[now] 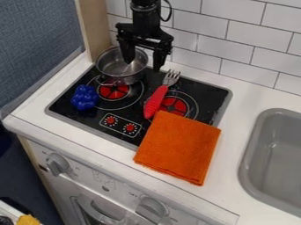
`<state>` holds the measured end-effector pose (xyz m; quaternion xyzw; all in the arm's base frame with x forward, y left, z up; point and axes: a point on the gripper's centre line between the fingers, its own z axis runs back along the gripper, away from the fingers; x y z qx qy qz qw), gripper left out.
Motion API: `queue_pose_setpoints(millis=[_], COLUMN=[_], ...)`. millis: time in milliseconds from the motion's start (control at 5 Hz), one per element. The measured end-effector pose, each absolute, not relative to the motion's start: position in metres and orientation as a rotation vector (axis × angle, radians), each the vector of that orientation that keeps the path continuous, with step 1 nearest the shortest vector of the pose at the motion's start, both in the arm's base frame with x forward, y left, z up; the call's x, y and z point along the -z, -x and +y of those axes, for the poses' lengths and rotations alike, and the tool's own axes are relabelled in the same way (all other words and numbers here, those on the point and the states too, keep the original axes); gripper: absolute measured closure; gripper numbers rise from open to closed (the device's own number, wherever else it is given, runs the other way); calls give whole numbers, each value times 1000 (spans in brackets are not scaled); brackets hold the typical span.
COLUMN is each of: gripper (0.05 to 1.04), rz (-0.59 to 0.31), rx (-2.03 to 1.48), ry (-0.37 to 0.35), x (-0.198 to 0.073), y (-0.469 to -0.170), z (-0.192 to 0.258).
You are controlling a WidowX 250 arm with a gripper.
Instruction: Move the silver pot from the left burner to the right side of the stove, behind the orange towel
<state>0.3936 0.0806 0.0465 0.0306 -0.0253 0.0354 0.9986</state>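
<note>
Gripper over pot — fork pointing toward wall

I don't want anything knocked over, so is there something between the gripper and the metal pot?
Nothing visible stands between the gripper and the pot; one finger overlaps the pot's opening in this view. The red-handled fork lies off to the right.

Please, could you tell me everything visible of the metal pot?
The pot looks like shiny silvery metal, round and open, with what seems a handle at its front left. It stands upright on the stovetop, partly over the left burner. One finger of the gripper hangs in front of it; I cannot tell if they touch.
</note>
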Motion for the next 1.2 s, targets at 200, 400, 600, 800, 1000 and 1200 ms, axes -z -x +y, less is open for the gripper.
queue_pose_setpoints(millis=[200, 400, 600, 800, 1000, 1200], gripper=[82, 135, 433, 731, 929, 1001], rz=[-45, -15, -14, -17, -25, -82], rx=[-69, -54, -52, -52, -50, -39], ry=[-58, -33, -30, -36, -51, -87], x=[-39, -22, -17, -15, -13, -30], y=[-404, -400, -399, -398, -395, -389], z=[91, 86, 85, 86, 85, 85])
